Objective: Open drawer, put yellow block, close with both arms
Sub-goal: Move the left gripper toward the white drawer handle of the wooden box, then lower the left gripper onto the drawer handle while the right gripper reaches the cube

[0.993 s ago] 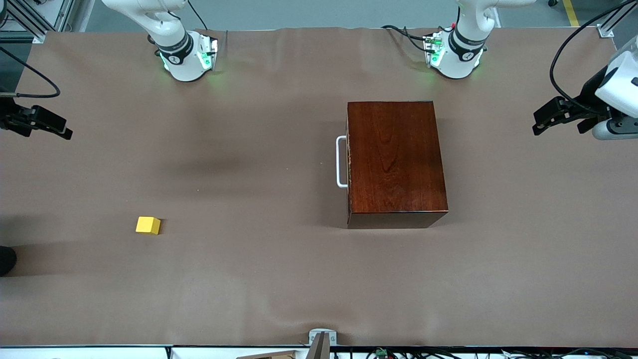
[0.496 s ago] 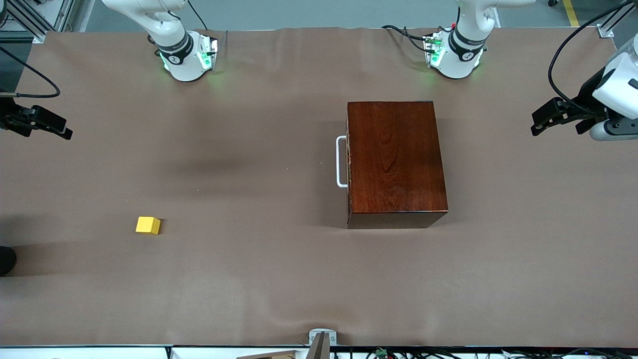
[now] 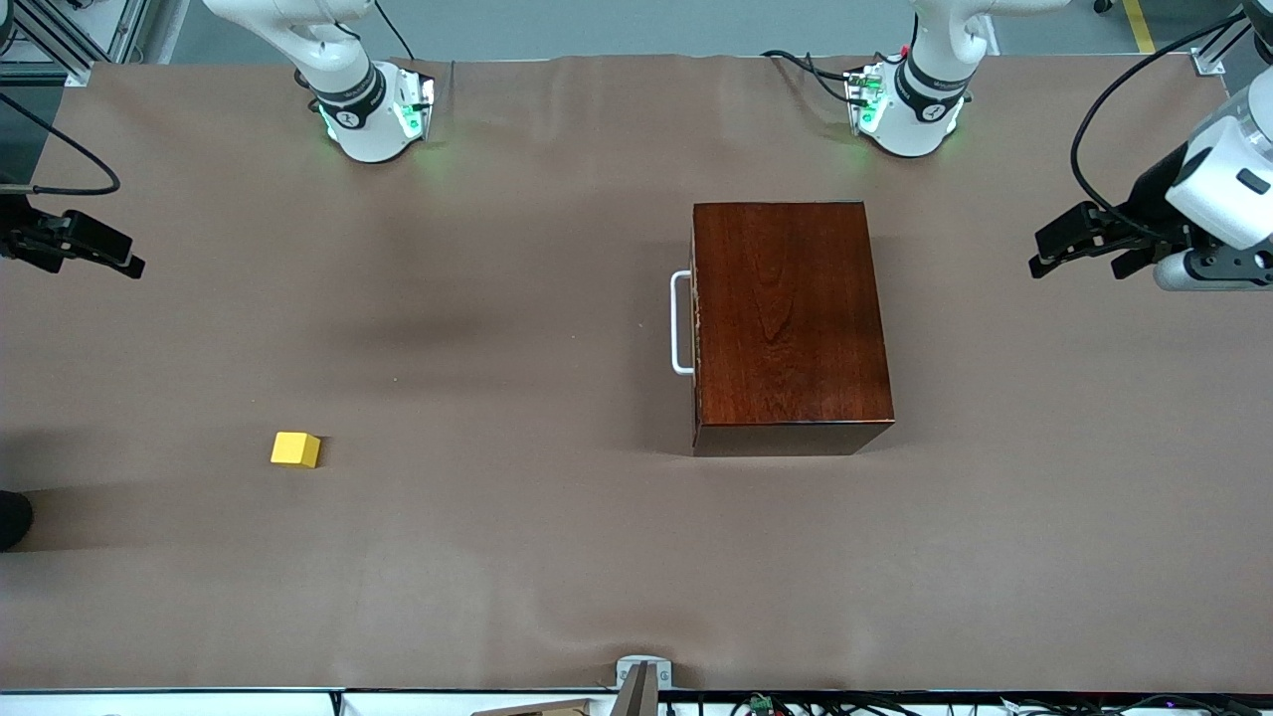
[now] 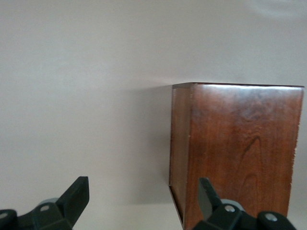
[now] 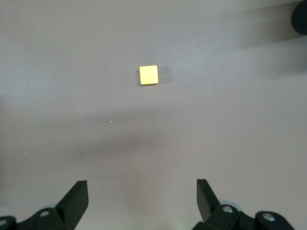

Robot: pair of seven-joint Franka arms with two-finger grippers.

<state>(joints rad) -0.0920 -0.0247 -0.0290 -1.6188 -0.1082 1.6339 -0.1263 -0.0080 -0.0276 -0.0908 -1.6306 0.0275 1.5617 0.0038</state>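
Observation:
The dark reddish-brown wooden box (image 3: 786,318) stands mid-table toward the left arm's end. Its drawer is shut, and the white bar handle (image 3: 680,323) faces the right arm's end. The yellow block (image 3: 295,449) lies on the bare table toward the right arm's end, nearer the front camera than the box. My left gripper (image 3: 1079,267) hangs open over the table's left-arm end, apart from the box. The left wrist view shows the box (image 4: 240,153) ahead of the left gripper (image 4: 144,194). My right gripper (image 3: 99,249) waits open at the table's right-arm end, with the block (image 5: 148,75) ahead of the right gripper (image 5: 142,194).
The brown table cover (image 3: 517,557) runs to every edge. A dark round object (image 3: 12,517) sits at the table's right-arm end, nearer the front camera than the block. A small metal bracket (image 3: 642,674) sits at the table edge nearest the front camera.
My left gripper has moved toward the wooden box over the last second. The right arm, block and box have stayed put.

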